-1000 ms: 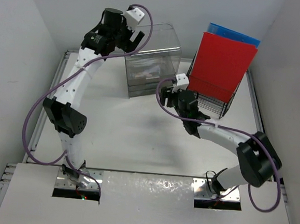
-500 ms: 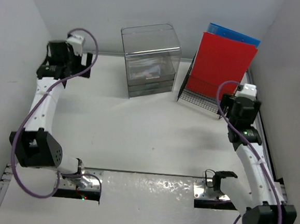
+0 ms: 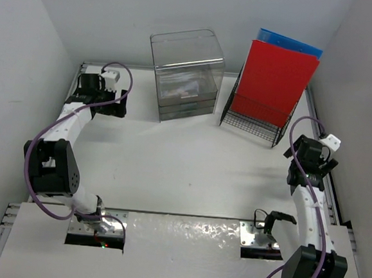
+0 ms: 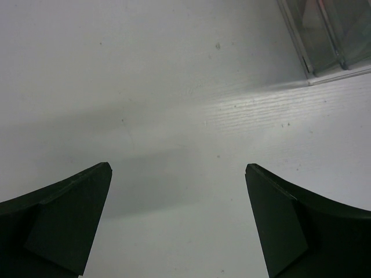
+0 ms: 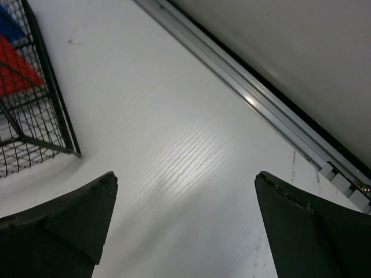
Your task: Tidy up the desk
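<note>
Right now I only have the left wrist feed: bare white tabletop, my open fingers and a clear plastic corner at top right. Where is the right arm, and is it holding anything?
Observer: The right gripper is out by the right rail of the desk, fingers open, nothing between them.
Operator: What is that clear corner?
Observer: A clear drawer box at the desk's far edge, to the right of your left gripper.
Operator: Anything else back there?
Observer: A black wire rack, right of the box, holds a red folder upright with a blue folder behind it.
</note>
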Robot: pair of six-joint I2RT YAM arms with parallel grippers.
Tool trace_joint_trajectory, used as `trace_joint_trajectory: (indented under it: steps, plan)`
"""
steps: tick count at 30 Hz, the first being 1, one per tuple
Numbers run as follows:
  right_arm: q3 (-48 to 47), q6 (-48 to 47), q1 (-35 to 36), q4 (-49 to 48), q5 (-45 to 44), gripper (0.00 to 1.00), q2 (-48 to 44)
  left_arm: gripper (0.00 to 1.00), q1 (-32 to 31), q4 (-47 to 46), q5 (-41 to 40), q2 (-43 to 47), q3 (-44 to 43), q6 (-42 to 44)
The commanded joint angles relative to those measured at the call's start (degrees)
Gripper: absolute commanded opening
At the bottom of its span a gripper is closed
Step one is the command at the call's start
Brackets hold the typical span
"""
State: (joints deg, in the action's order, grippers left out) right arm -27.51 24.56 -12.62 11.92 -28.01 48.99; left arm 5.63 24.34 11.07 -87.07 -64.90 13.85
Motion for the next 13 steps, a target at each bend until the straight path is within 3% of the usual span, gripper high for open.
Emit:
trace_joint_trajectory:
  steps: [1,13]
  plan:
    - [0.09,6.72,-0.03,-4.10,-6.60,0.99,-2.14,1.00,-0.09,-3.42,3.25,1.99,-1.19,-0.93]
    - [0.26,9.46,-0.03,-3.49,-10.66,0.99,-3.11,1.00,-0.09,-3.16,3.78,1.29,-1.01,-0.66]
